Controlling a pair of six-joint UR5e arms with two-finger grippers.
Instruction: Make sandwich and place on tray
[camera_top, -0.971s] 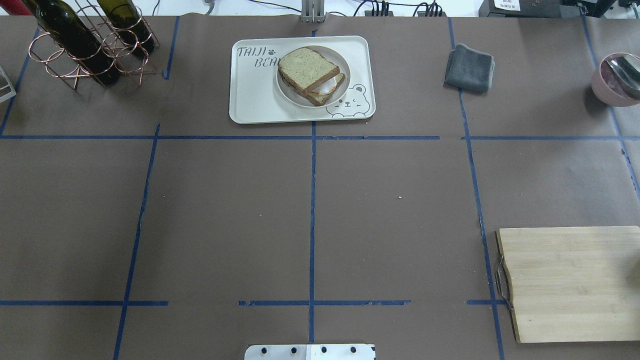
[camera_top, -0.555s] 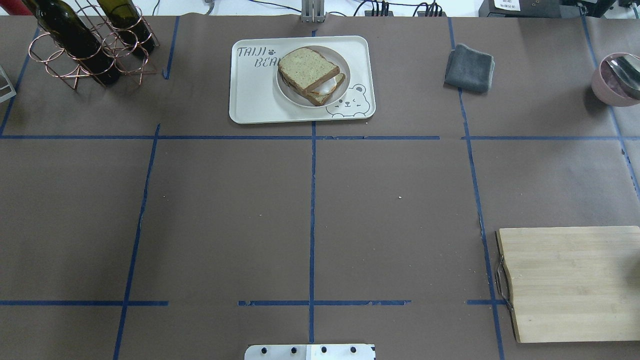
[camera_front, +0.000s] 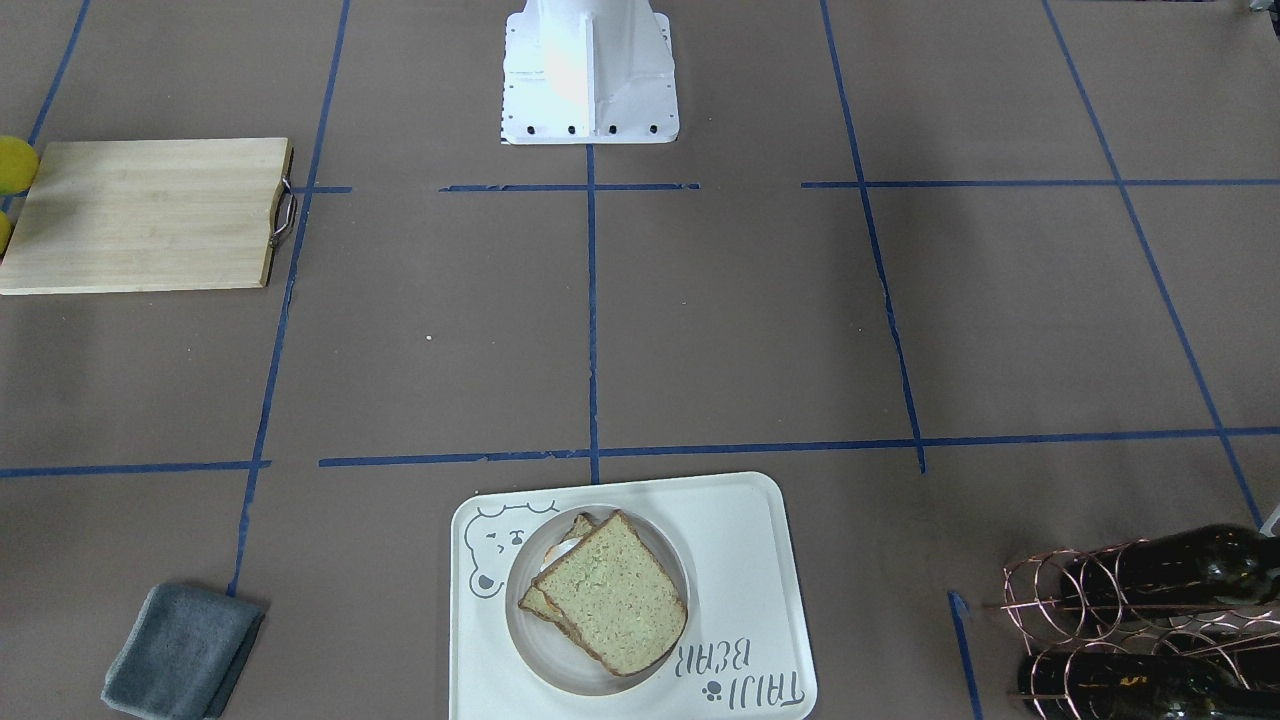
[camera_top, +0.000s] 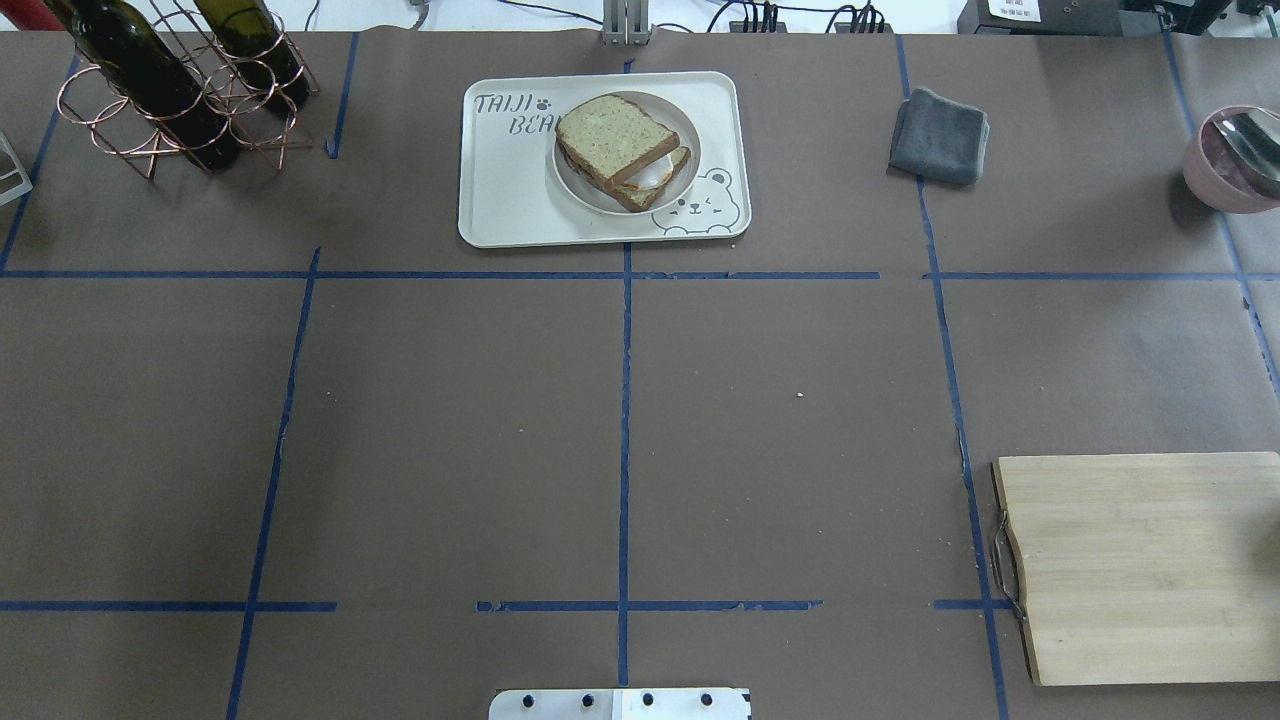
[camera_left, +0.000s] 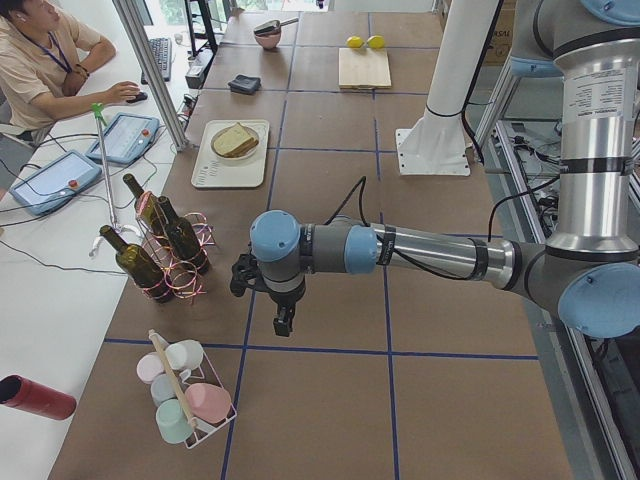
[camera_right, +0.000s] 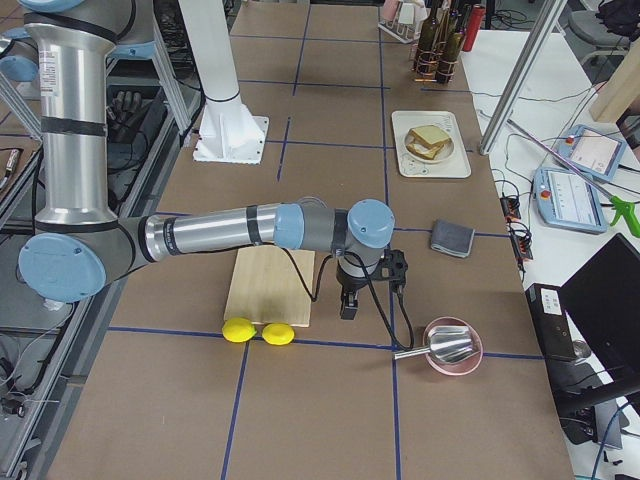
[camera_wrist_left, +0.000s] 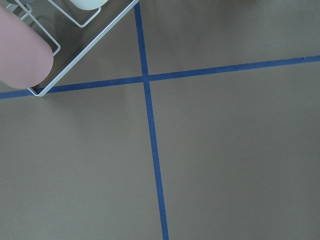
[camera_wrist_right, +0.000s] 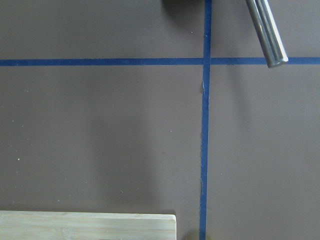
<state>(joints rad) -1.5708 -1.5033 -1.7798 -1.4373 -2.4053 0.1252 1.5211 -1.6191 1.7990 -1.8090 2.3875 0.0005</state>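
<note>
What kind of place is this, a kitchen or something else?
Most likely a robotics lab: blue tape grids the paper-covered table, an operator sits beside control tablets, and the left arm reaches over it.

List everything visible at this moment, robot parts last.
sandwich: one, brown-crusted, on plate
plate: one, white, on tray
tray: one, cream, far centre
cloth: one, grey, far right
cutting board: one, pale wood, near right
lemons: two, yellow, beside the board
bowl: one, pink, far right, metal ladle inside
wine bottles: three, dark green, copper rack, far left
cups: several, pastel, wire basket, left end
left arm: one, silver-blue, left end; jaws unclear
right arm: one, silver-blue, right end; jaws unclear
</note>
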